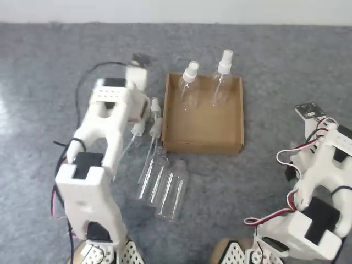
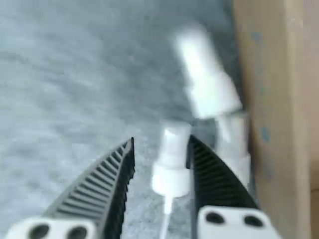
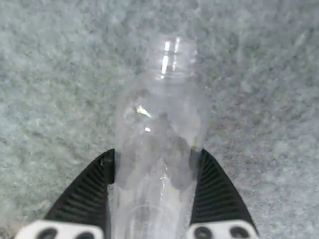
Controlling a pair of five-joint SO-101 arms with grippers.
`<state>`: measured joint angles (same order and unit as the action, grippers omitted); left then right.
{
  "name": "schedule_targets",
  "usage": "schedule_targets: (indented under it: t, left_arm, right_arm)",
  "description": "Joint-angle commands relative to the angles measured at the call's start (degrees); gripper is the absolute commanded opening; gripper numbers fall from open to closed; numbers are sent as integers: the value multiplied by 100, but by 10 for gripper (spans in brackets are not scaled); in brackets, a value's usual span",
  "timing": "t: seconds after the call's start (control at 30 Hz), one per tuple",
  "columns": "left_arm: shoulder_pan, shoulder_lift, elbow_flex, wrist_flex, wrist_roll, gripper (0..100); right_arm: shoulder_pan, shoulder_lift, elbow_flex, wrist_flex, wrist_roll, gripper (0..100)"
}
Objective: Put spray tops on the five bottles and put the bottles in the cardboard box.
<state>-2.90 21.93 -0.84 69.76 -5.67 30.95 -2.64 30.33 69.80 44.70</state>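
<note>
L claw [image 2: 161,145] is sitting part open, jaws straddling a spray top [image 2: 170,167] that's lying on the grey carpet [image 2: 60,74]. One jaw is touching the top's collar and the other is standing off w/ a gap, so I'm not gripping it. A 2nd spray top [image 2: 209,92] is lying just beyond, right beside the outer wall of the cardboard box [image 2: 279,99]. In the high view my L arm [image 1: 104,143] is stretching along the box's left side.

R claw [image 3: 157,158] is clamping a clear bottle [image 3: 162,109] round its body, both jaws pressing its sides. The neck is pointing away from the wrist, mouth bare. Carpet is showing behind it; can't tell if the bottle's resting or lifted. My R arm [image 1: 322,181] is sitting well apart from the box, off its right side.

Inside the box, 2 capped bottles [image 1: 190,82] are sitting side by side at the far wall; can't tell if they're upright or leaning. By the box's near left corner, 2 uncapped bottles [image 1: 165,184] are lying side by side on the carpet, touching, necks twd the box.
</note>
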Motion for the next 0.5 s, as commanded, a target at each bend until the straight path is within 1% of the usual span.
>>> schedule_targets:
  t: [0.0, 0.1, 0.2, 0.37, 0.47]
  left_arm:
    - [-18, -651, -532, 255, 79, 197]
    - [26, -545, -479, 290, 53, 197]
    - [26, -220, -444, 264, -176, 196]
    - [53, 220, -453, 264, -229, 196]
    - [70, 308, -453, 255, -387, 196]
  right_arm:
    - [66, -92, -343, -84, 53, 6]
    - [66, -92, -343, -66, 53, 6]
    - [66, -92, -343, -66, 53, 6]
    - [66, -48, -343, -66, 53, 6]
    - [66, -48, -343, -57, 53, 6]
